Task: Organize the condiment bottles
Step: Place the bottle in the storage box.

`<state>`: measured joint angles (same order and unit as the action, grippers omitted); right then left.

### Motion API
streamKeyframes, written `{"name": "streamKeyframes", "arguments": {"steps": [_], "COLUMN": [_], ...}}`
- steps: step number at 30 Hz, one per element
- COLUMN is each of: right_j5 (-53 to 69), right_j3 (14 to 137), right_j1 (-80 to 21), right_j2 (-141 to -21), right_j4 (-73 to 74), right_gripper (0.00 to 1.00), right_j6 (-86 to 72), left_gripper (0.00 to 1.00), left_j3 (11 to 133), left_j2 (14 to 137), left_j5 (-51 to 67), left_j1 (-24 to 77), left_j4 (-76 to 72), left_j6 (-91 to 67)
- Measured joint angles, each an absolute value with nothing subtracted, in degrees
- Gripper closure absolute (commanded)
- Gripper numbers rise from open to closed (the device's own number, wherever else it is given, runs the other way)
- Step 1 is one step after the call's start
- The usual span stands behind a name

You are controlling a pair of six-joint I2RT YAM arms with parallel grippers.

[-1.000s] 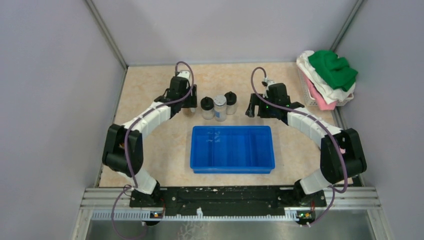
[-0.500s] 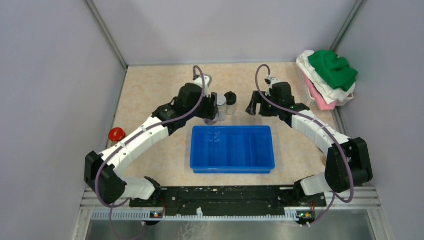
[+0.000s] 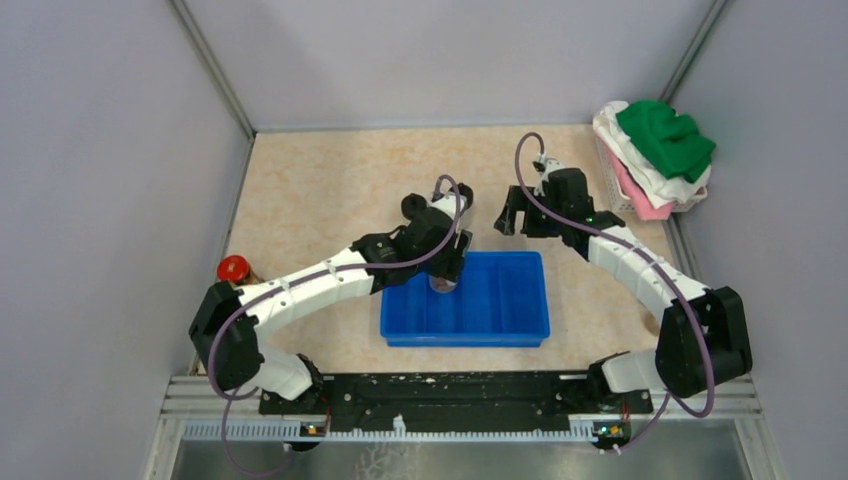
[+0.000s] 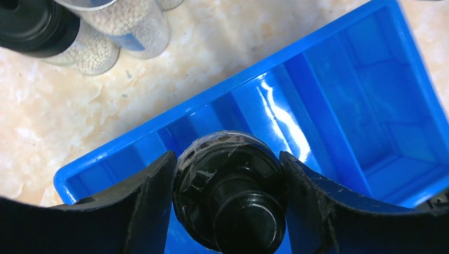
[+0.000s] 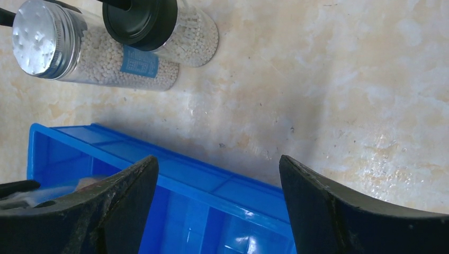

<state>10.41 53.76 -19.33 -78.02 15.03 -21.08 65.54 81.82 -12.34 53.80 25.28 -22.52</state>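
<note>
My left gripper point(image 3: 443, 265) is shut on a clear condiment bottle with a black cap point(image 4: 227, 196), held tilted over the left end of the blue tray point(image 3: 465, 340). In the left wrist view the fingers point(image 4: 153, 190) press both sides of the bottle. A black-capped bottle point(image 5: 140, 18) and a silver-capped jar of white beads point(image 5: 39, 37) stand on the table just behind the tray. A red-capped bottle point(image 3: 233, 268) stands far left. My right gripper point(image 3: 508, 218) hangs open and empty above the tray's far rim point(image 5: 212, 185).
A basket piled with green, white and pink cloths point(image 3: 660, 155) sits at the back right corner. Grey walls enclose the table on three sides. The left arm stretches diagonally across the table's left half, hiding most of the standing bottles from above.
The left arm swung from the back left to over the tray, carrying the clear bottle. That uncovered the red-capped bottle at the left. The right arm barely moved.
</note>
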Motion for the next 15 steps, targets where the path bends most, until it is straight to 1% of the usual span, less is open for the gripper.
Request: {"name": "streamKeyframes", "arguments": {"steps": [8, 10, 15], "right_j5": [10.4, 10.5, 10.5], "right_j3": [52.5, 52.1, 51.1], "right_j1": [-19.3, -19.2, -18.6], "right_j2": [-77.9, -77.9, -77.9], "right_j4": [15.5, 15.5, 15.4], "right_gripper": [0.16, 0.16, 0.15], "right_j6": [-21.0, -20.9, -20.6], "left_gripper": [0.67, 0.65, 0.38], "left_j3": [61.6, 61.2, 60.6], "left_j2": [86.2, 87.7, 90.6], "left_j5": [-18.0, -18.8, -19.4], "left_j1": [54.0, 54.0, 54.0], "left_j4": [19.3, 17.5, 14.3], "left_j6": [-24.2, -24.2, -24.2]}}
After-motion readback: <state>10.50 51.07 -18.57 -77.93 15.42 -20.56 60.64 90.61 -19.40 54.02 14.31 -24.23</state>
